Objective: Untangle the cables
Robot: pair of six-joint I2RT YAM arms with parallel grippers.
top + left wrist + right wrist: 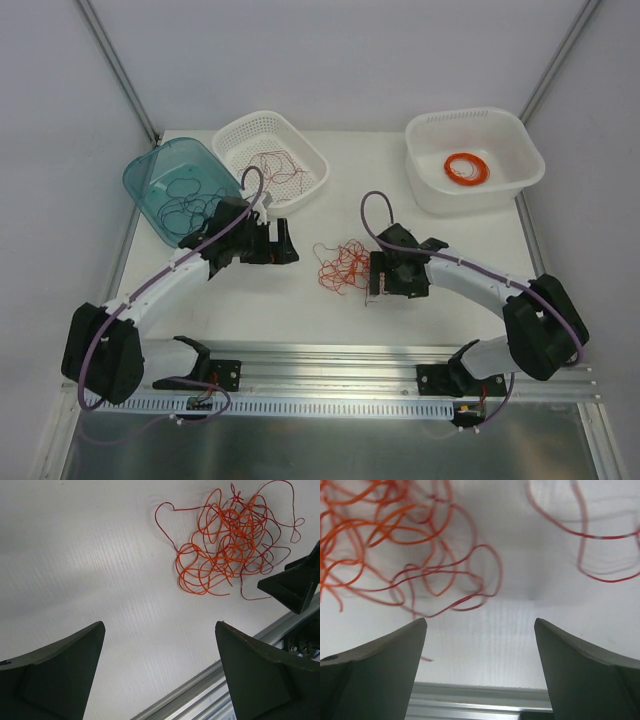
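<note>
The cables (343, 265) lie as one red-and-orange tangle on the counter (300, 310). The left tool (288, 244) stands left of the tangle, apart, released, grasping nothing. The right tool (372, 276) sits just right of it, released, strands just ahead of its fingers. Beyond the tangle: teal tub (140, 185) of dark wires (190, 195), white basket (232, 135) of red wires (272, 165), white tub (480, 200) with an orange coil (467, 169).

Teal bin (150, 172) beside white basket (250, 119) — white tub (480, 200) holds orange coil (450, 168)
</note>
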